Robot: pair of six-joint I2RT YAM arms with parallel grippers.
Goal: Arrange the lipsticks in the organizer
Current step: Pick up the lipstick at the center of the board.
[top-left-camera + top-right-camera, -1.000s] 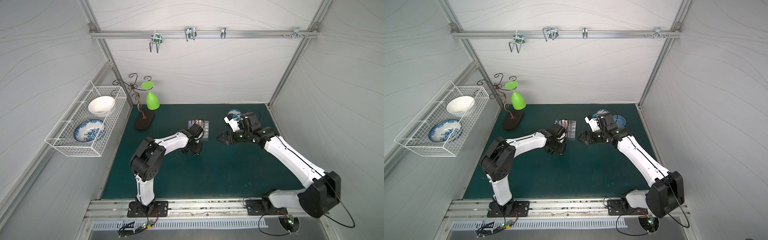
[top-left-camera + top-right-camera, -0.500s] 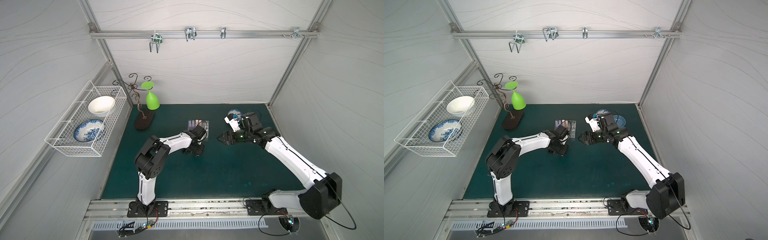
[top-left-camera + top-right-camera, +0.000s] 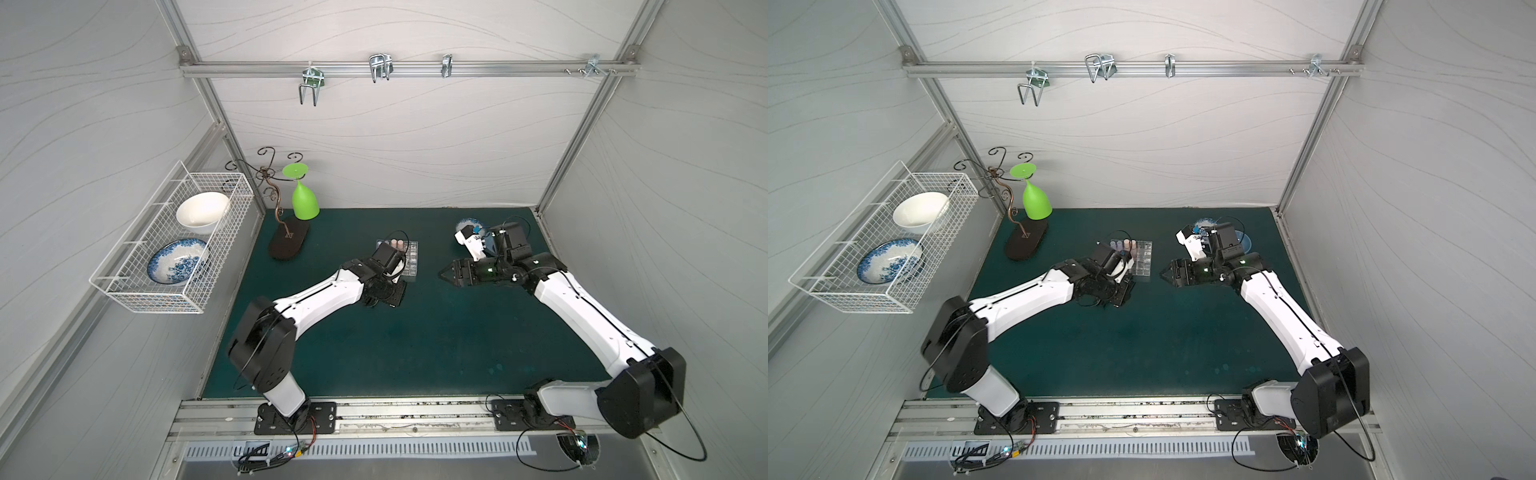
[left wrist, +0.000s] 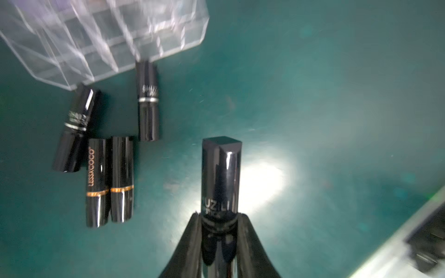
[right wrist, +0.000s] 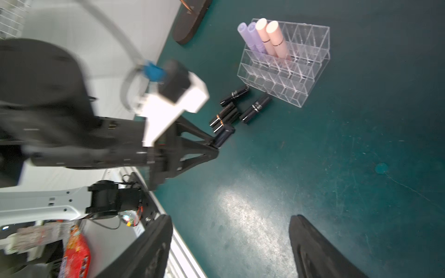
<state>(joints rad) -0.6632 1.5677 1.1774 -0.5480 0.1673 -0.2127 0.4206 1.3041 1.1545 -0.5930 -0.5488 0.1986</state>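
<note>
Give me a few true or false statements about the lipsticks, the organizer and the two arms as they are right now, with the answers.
1. The left pincer is shut on a black lipstick. True.
2. Two lilac tubes and two peach-pink tubes stand in the organizer. True.
3. The right pincer holds a lipstick. False: it is open and empty.
4. Every black tube is in the organizer. False: four loose lipsticks lie on the mat beside it.
5. The green glass stands upright on the mat. False: it hangs upside down on the stand.
</note>
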